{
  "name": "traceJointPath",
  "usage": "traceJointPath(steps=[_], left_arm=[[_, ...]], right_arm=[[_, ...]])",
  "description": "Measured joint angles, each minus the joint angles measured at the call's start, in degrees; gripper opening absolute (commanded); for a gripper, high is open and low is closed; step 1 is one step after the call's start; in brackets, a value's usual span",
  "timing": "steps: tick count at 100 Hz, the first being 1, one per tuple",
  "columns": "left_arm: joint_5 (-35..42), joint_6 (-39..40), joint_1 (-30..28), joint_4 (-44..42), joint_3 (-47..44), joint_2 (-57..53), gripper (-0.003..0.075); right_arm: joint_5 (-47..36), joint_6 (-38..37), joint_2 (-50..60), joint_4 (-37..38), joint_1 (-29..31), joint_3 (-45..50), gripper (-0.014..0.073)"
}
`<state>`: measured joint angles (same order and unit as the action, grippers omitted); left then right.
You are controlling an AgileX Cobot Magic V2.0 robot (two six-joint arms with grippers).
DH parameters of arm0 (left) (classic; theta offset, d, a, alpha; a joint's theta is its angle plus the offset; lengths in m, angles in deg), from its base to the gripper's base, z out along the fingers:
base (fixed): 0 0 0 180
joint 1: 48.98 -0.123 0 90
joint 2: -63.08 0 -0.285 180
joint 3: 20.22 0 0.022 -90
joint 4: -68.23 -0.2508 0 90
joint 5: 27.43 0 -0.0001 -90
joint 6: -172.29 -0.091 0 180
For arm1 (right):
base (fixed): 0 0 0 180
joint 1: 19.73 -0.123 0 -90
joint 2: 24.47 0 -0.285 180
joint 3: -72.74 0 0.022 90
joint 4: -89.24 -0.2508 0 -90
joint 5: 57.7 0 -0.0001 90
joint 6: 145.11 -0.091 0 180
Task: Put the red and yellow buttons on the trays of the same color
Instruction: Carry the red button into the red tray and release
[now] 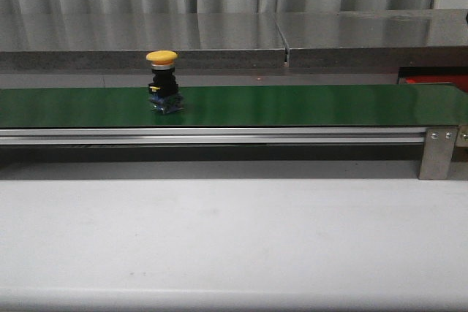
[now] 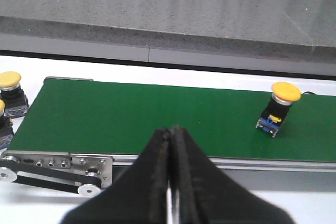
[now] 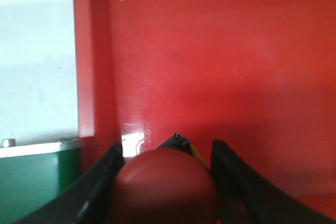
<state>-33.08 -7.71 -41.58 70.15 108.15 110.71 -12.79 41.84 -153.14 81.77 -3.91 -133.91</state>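
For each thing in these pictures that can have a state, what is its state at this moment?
Left hand: shut, empty, above the near edge of the green belt.
Right hand: shut on the red button, over the red tray.
Yellow button on the belt: upright, free.
Two yellow buttons beside the belt end: upright, off the belt.

Button: upright on belt, toward its left end. Two further buttons: worktop, just beyond that end.
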Motion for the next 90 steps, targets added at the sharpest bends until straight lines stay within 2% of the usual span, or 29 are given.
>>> traceJointPath(steps=[38,43,48,60,67,74,90], left_arm=[[0.00,0.00,0.00,0.00,0.00,0.00,-0.0019],[0.00,0.00,0.00,0.00,0.00,0.00,-0.0019],[0.00,0.00,0.00,0.00,0.00,0.00,-0.0019],[0.00,0.00,0.00,0.00,0.00,0.00,-0.0019],[0.00,0.00,0.00,0.00,0.00,0.00,-0.0019],[0.00,0.00,0.00,0.00,0.00,0.00,-0.0019],[0.00,0.00,0.00,0.00,0.00,0.00,-0.0019]], right_arm=[[-3.35,-0.08,-5.08,0.10,0.00,0.00,0.0062],[-3.35,-0.08,-5.37,0.10,0.00,0.00,0.0105],[-3.35,-0.08,-5.58,0.10,0.00,0.00,0.0185],[-3.35,-0.08,-5.69,0.10,0.00,0.00,0.0493],[-3.25,-0.08,-5.69,0.10,0.00,0.00,0.0623],[-3.25,-0.08,-5.69,0.10,0.00,0.00,0.0590],[-2.48,-0.08,-3.42,0.43,0.00,0.00,0.0585]])
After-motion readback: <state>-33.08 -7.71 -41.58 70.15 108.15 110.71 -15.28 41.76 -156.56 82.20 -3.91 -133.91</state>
